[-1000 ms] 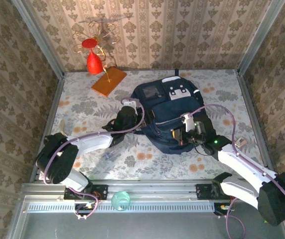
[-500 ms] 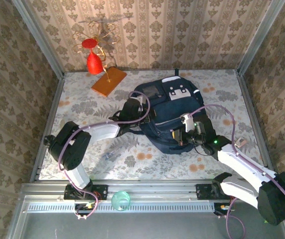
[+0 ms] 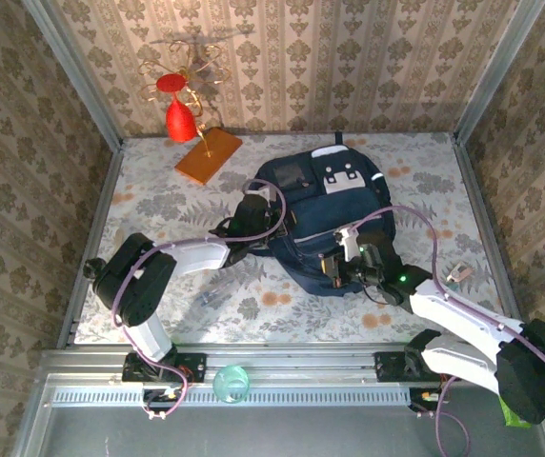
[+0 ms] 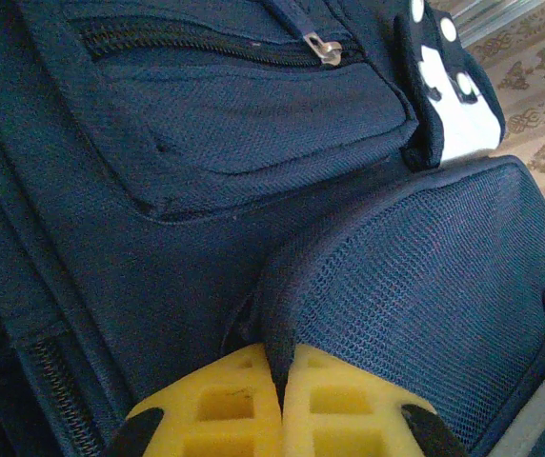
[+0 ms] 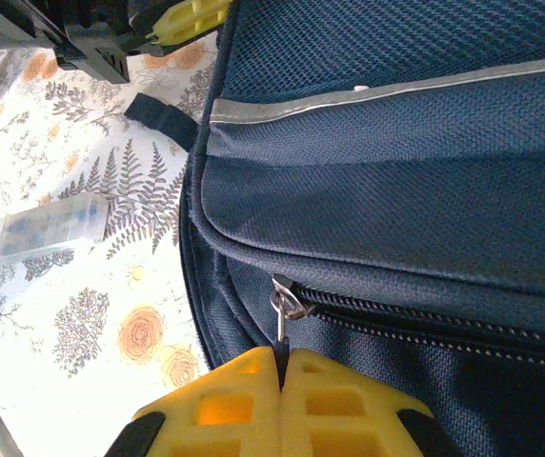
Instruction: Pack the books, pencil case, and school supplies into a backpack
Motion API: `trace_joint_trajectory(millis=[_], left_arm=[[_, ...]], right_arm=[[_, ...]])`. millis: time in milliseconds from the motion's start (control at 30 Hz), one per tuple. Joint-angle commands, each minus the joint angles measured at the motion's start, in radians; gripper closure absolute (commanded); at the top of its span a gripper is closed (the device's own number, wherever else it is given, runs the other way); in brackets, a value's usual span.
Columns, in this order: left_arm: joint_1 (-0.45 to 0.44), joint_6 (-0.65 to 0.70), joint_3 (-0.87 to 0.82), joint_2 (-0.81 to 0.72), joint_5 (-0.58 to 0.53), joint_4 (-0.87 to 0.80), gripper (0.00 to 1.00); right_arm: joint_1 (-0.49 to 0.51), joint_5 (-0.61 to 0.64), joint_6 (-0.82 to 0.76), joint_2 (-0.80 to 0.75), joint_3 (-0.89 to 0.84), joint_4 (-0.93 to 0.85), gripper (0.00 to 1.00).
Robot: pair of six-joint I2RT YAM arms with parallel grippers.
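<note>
The navy backpack lies flat mid-table. My left gripper is at its left side, shut on a fold of fabric at the rim of the mesh side pocket; the yellow fingertips pinch that fold. My right gripper is at the backpack's near edge, shut on the dark tab of a metal zipper pull. A small clear box of school supplies lies on the cloth left of the backpack, also seen as a clear box in the right wrist view. The books and pencil case are out of view.
An orange flat slab and a red ornament on a gold stand sit at the back left. A small pale piece lies near the right wall. A green cup rests on the front rail. Wallpapered walls edge the table.
My left gripper reached right onto the backpack's side and shut on its fabric. My right gripper, still shut on the zipper pull, shifted slightly left and nearer.
</note>
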Motion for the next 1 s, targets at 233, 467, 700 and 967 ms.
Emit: trace_joint_trajectory(millis=[233, 467, 700, 967], left_arm=[[-0.017, -0.072, -0.049, -0.070, -0.077, 0.081, 1.00], [-0.018, -0.134, -0.053, -0.085, -0.084, 0.120, 1.00], [0.014, -0.150, -0.072, -0.129, -0.090, 0.129, 1.00], [0.016, -0.160, -0.142, -0.210, -0.194, 0.130, 1.00]], right_arm=[[0.073, -0.043, 0.012, -0.014, -0.014, 0.139, 1.00], [0.118, -0.047, -0.003, 0.037, 0.020, 0.185, 1.00], [0.061, 0.019, -0.029, 0.012, 0.054, 0.063, 1.00], [-0.049, -0.011, -0.071, -0.011, 0.069, -0.020, 1.00]])
